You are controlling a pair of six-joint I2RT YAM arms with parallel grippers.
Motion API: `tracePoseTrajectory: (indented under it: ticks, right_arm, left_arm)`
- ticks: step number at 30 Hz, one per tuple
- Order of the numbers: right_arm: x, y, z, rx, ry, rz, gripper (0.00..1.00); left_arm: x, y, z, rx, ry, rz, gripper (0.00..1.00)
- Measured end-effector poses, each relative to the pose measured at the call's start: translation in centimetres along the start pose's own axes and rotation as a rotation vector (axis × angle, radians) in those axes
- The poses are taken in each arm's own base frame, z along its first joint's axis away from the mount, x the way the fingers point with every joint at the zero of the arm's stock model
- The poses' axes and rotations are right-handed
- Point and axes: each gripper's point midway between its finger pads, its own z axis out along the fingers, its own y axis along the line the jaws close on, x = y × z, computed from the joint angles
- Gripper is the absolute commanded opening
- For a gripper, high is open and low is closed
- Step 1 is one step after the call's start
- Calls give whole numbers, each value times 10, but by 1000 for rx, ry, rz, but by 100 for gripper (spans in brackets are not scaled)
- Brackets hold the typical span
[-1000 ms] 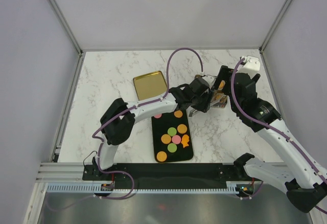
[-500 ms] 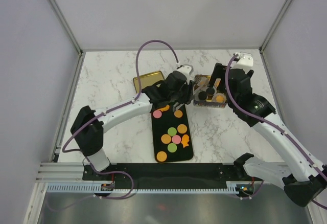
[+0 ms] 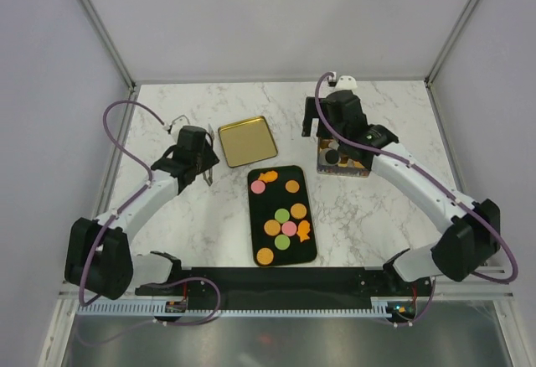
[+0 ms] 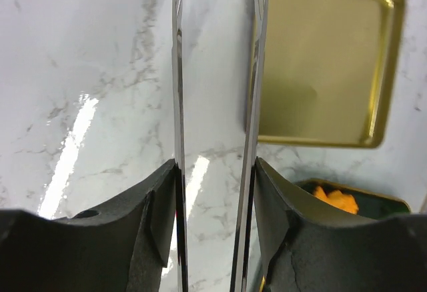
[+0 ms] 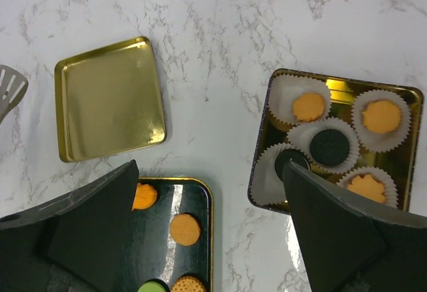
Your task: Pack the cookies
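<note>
Overhead and wrist views of a marble tabletop. The cookies lie in two places. Ten lie flat on a black tray at the centre near the arms' bases: round orange, pink and green pieces and two orange star-like shapes, some touching at the middle of the tray. Others sit in white paper cups inside an open tin just right of the tray's far end. The right wrist view shows three orange cookies and two dark brown ones there, one of the dark ones partly hidden by a finger.

A gold lid lies hollow side up on the tabletop beyond the tray's far left corner, apart from both tray and tin.

The left pincer is at the left of the lid. Its black fingers press on the outer faces of a pair of metal tongs. The two thin blades stand apart with nothing between them, over bare marble, and the right blade runs along the lid's left edge. A slotted tip of the tongs shows at the left edge of the right wrist view.

The right pincer hangs above the gap between tray and tin, its fingers spread as wide as they go and holding nothing.
</note>
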Motion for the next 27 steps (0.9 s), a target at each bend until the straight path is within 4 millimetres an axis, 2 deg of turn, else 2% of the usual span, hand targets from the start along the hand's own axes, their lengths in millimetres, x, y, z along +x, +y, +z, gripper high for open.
tracePoseTrajectory:
  ticks: [4, 8, 12, 16, 19, 24, 27]
  right_arm:
    - [20, 15, 31, -37, 78, -29, 97]
    - [44, 25, 58, -65, 156, -58, 95]
    - [70, 31, 82, -82, 235, -80, 94]
    - [95, 34, 102, -91, 304, -101, 93]
    - [107, 38, 117, -96, 336, -110, 93]
    - [119, 43, 139, -100, 365, -116, 89]
    - [126, 48, 154, -103, 380, -117, 86]
  left_arm:
    - [3, 35, 25, -116, 33, -69, 57]
    - [16, 67, 50, -222, 91, -96, 60]
    - [25, 83, 69, -283, 140, -105, 61]
    - [32, 90, 84, -307, 172, -111, 65]
    - [28, 83, 88, -281, 169, -120, 73]
    - [27, 77, 90, -254, 166, -126, 85]
    - [25, 75, 88, -239, 160, -128, 88]
